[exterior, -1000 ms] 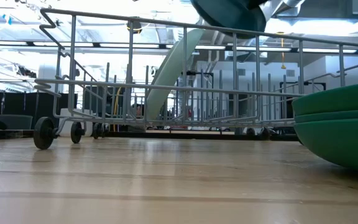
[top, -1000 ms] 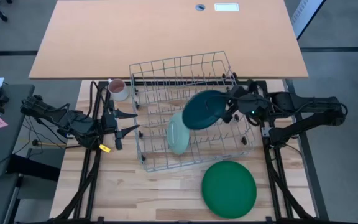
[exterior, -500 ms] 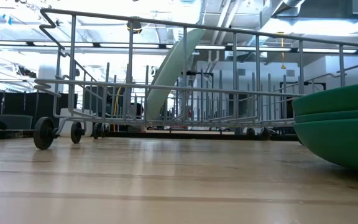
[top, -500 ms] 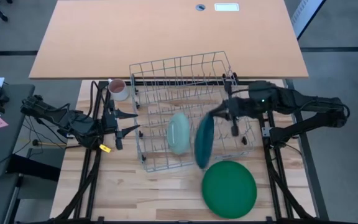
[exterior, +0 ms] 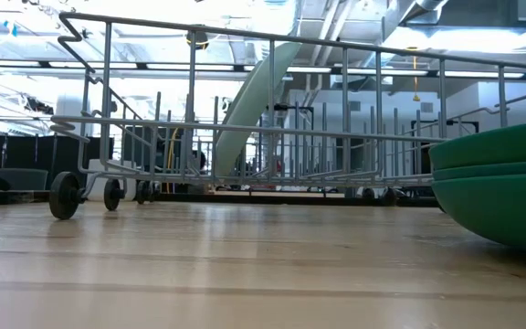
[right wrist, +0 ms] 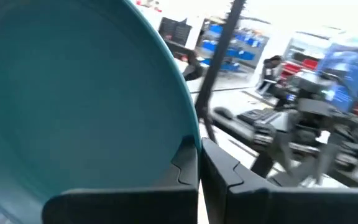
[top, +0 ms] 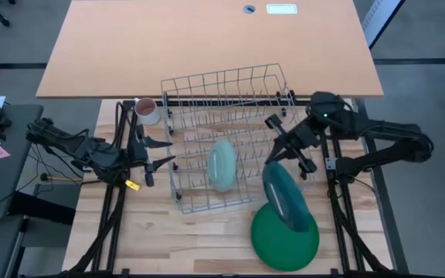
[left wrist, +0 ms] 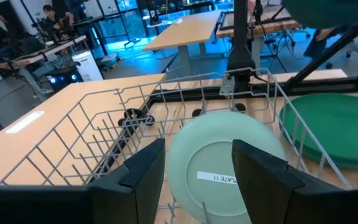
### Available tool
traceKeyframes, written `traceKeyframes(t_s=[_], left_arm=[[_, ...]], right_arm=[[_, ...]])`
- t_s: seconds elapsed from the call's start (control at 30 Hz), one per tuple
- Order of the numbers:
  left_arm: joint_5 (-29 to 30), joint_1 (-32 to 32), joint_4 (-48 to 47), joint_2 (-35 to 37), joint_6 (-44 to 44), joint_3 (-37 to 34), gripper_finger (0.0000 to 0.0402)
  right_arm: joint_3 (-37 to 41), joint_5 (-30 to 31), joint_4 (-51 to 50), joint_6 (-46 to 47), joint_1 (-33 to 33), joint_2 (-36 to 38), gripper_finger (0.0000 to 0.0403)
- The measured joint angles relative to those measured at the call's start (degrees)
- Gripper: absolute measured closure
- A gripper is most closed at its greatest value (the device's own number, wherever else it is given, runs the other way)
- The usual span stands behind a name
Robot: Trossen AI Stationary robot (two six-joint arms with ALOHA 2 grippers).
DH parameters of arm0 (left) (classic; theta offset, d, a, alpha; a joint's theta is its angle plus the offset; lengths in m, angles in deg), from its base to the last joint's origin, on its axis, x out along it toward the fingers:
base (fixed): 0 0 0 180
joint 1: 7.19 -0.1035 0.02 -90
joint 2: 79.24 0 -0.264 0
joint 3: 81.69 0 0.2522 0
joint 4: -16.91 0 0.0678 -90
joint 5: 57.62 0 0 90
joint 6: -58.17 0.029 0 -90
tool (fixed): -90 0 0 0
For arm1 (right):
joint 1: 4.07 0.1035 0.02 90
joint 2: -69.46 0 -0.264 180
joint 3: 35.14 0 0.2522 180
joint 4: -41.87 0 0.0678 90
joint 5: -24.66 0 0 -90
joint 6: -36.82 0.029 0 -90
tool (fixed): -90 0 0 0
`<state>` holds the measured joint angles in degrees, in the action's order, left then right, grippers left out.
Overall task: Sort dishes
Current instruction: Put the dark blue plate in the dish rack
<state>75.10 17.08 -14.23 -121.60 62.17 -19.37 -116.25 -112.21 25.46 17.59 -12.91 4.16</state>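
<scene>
Dishes: five glossy round plates in view. Teal plate [top: 287, 196] sits lower right of centre in the high view, tilted on edge, dark blue-green, overlapping the upper rim of the green stack [top: 284, 238] below it. Whether it touches the stack, can't tell. That stack is dark green, lying flat on the wooden table [top: 168, 239] at lower right; the low view shows layered rims at the right edge. Mint plate [top: 222, 165] is pale green, standing on edge in the wire rack [top: 199, 93] near frame centre; left wrist view shows a white label on its face.

Right gripper [top: 287, 152] is right of centre in the high view, just above the teal plate, fingers pinched together on that plate's rim. Right wrist view confirms it: the two dark fingers [right wrist: 219, 171] meet at the plate edge, and the teal surface fills the left half of that frame.

Left gripper [top: 163, 152] is parked at centre left, just outside the rack's left wall, fingers apart, holding nothing.

Surroundings: pinkish-white mug [top: 146, 110] sits at the rack's upper-left corner. Tan desk [top: 207, 38] fills the top of the high view. Rack is wheeled, with upright tines all round the mint plate. Right arm reaches in across the rack's right side.
</scene>
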Motion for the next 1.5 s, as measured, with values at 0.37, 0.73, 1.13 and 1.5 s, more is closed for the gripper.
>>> traceKeyframes(t_s=[0.37,0.73,1.13,1.5], left_arm=[[2.7,-0.1,0.4,-3.4,2.1,0.0,0.0222],[3.5,-1.5,0.4,-3.5,2.1,0.0,0.0222],[3.4,-1.9,-0.4,-3.5,1.2,0.0,0.0222],[3.4,-1.9,-0.4,-3.5,1.4,0.0,0.0222]], right_arm=[[17.8,-11.2,30.8,9.8,-2.1,0.0,0.0399],[29.6,-13.5,61.8,21.3,2.0,0.1,0.0399],[29.9,-10.5,61.9,22.0,6.1,0.1,0.0399],[29.9,-10.0,61.4,20.7,6.5,0.1,0.0399]])
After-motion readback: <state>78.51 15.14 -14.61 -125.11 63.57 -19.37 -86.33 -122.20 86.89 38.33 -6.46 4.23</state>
